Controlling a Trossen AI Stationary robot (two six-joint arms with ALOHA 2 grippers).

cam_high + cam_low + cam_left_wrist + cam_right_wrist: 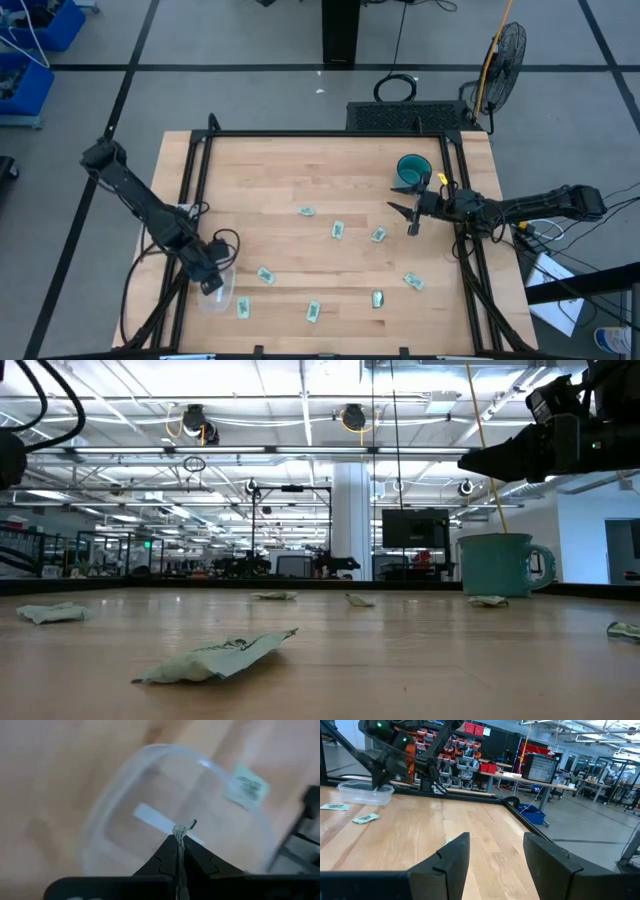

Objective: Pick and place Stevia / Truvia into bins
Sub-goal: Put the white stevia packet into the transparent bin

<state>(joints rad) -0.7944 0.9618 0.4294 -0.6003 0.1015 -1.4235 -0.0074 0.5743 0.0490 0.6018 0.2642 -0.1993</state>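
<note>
The clear plastic tub (216,297) stands near the table's near-left corner. My left gripper (212,282) hangs just over it, shut on one Stevia sachet (179,829), seen edge-on in the left wrist view with the tub's rim (150,755) below. Several more pale green sachets lie flat on the wood, among them one (243,308) beside the tub, one (265,274) and one (338,230). My right gripper (411,216) is open, raised above the table just near of the teal cup (413,170), touching nothing. My left gripper pinches the sachet between its two fingertips (167,851), coming from above and pointing down into the tub. Only the sachet's thin free edge (181,827) sticks out past the fingertips. It is lifted clear, above the tub's floor.
The teal cup (500,563) stands at the far right of the table. Sachets are scattered across the middle and near part, one (215,658) close to the low camera. Black frame rails (195,190) run along the table's left and right sides. Cables lie by the right arm.
</note>
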